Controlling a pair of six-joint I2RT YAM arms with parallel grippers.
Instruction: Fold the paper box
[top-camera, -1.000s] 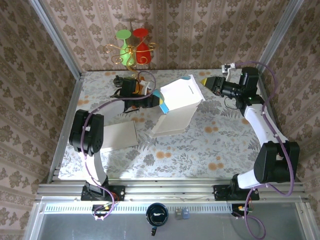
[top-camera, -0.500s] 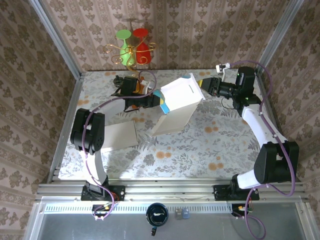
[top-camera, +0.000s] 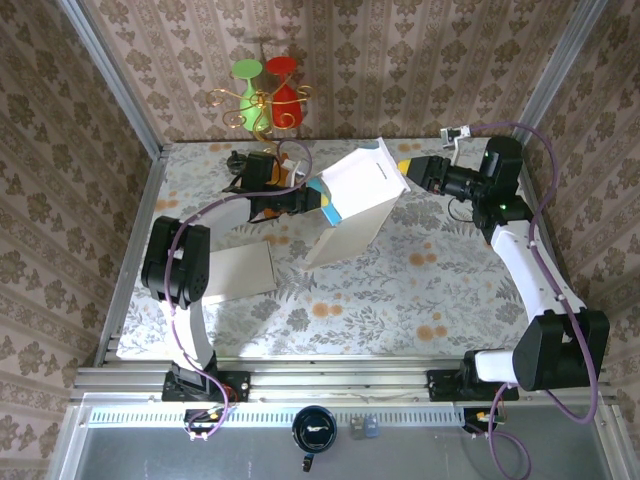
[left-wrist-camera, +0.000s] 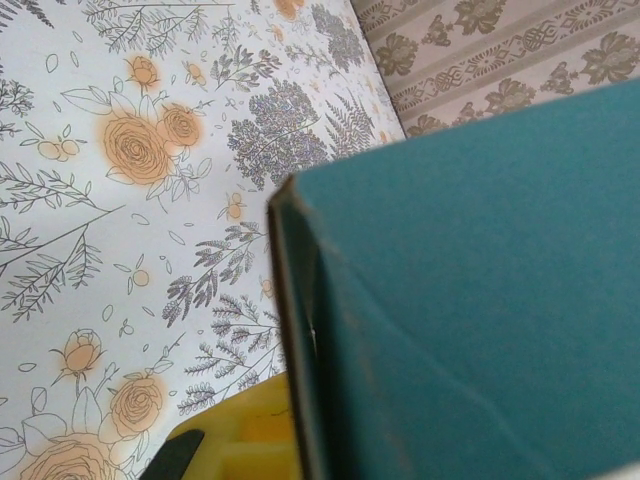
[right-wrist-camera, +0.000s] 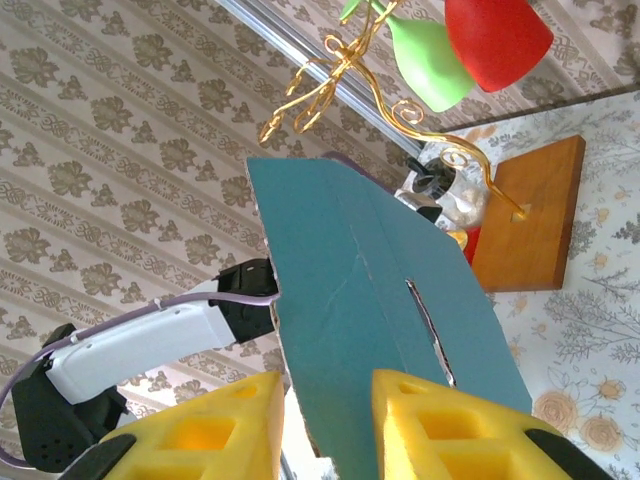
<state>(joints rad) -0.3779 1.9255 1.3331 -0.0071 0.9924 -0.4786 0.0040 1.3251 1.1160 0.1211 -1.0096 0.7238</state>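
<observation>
I am holding the paper box (top-camera: 355, 200) up over the far middle of the flowered table (top-camera: 400, 290). It is tilting, its white inner face is turning up toward the overhead camera, and its lower end is reaching down toward the tabletop.

My left gripper (top-camera: 320, 199) is clamping the box's left edge with its jaws fully closed on the cardboard. In my left wrist camera, the teal outer face of the box (left-wrist-camera: 480, 280) is crowding the right of the frame, and one yellow finger (left-wrist-camera: 240, 445) is peeking out beneath it.

My right gripper (top-camera: 407, 165) is sitting at the far right of the box, just beside its upper right corner. Its jaws are standing partly open with a clear gap between the two yellow fingers (right-wrist-camera: 215, 430). In my right wrist camera, a teal panel (right-wrist-camera: 350, 290) with a narrow slot (right-wrist-camera: 428, 330) is rising just past the fingertips and lining up with the gap. I cannot tell whether the fingers are touching it, and they are not pinching it.

A flat cardboard sheet (top-camera: 238, 270) is lying on the table to the near left, apart from the box. At the far edge, an ornament of a green glass (right-wrist-camera: 430, 50) and a red glass (right-wrist-camera: 495, 35) on gold wire is standing on a wooden base (right-wrist-camera: 530, 215).
</observation>
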